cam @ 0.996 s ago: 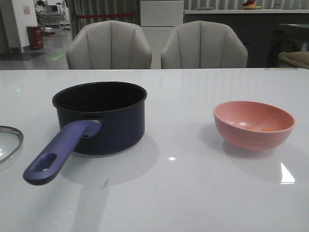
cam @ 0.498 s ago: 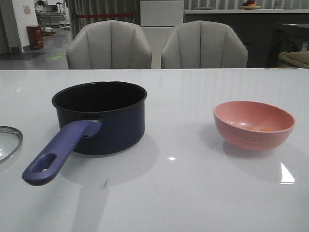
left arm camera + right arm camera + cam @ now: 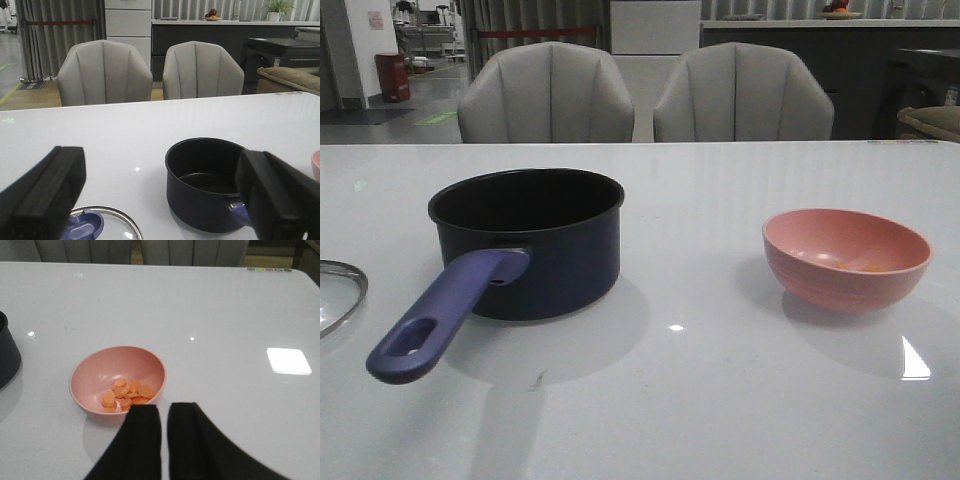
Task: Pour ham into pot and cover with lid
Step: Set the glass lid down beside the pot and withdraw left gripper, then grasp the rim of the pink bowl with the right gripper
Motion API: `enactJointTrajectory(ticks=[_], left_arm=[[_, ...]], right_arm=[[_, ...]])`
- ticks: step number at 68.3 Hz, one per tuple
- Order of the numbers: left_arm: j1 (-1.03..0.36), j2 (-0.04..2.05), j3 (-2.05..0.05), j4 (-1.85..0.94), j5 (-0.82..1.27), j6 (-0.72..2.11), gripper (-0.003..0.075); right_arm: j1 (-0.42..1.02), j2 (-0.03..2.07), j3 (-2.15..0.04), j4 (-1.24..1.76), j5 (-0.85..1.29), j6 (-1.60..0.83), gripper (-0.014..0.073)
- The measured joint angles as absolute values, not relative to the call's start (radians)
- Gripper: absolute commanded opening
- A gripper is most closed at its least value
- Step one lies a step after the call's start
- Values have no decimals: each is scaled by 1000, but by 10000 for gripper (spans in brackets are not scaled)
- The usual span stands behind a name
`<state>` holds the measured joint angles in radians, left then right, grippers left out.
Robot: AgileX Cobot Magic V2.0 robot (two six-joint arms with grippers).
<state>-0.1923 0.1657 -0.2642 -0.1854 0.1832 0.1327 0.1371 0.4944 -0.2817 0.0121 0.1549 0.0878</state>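
Navy pot (image 3: 527, 243) sitting upright and uncovered, purple handle reaching toward camera, glass lid (image 3: 102, 226) lying beside it (knob up), orange ham (image 3: 127, 393) slices resting in pink bowl (image 3: 95, 376)

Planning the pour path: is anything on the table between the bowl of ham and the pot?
Nothing visible. The bowl holding the ham and the open pot are separated by bare table. The lid lies on the pot's far side.

Three cams, one table

Front cam sat low at the near edge, looking across the table (image 3: 720, 400) toward two chairs (image 3: 545, 95). Left wrist cam faced the same way, close to the pot (image 3: 205, 182); right wrist cam looked down on the bowl (image 3: 117, 380). Front shared both.
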Motion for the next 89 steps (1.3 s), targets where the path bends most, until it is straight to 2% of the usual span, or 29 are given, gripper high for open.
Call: enactJointTrajectory(ticks=[4,8,27,42,65,71,81,89], left_arm=[[-192,166,-264,-185,183,133,636],[-192,166,-264,-185,183,133,636],[-192,166,-264,-185,183,133,636],[-192,166,-264,-185,183,133,636],[-192,166,-264,-185,183,133,636],[-192,166,-264,-185,181,133,636],[-192,166,-264,-185,181,133,636],[-192,166,-264,-185,181,133,636]], right_arm=[[137,555,-315,39,155,88,453],[137,630,-346,71,155,88,480],[137,1039,-540,113,154,88,474],[135,1366,-753,113,258,88,474],[125,1677,-980,113,371,88,470],[123,1736,-1018,113,385,88,397],[123,1787,-1069,113,430,88,126],[121,1788,-1124,115,498,88,148]])
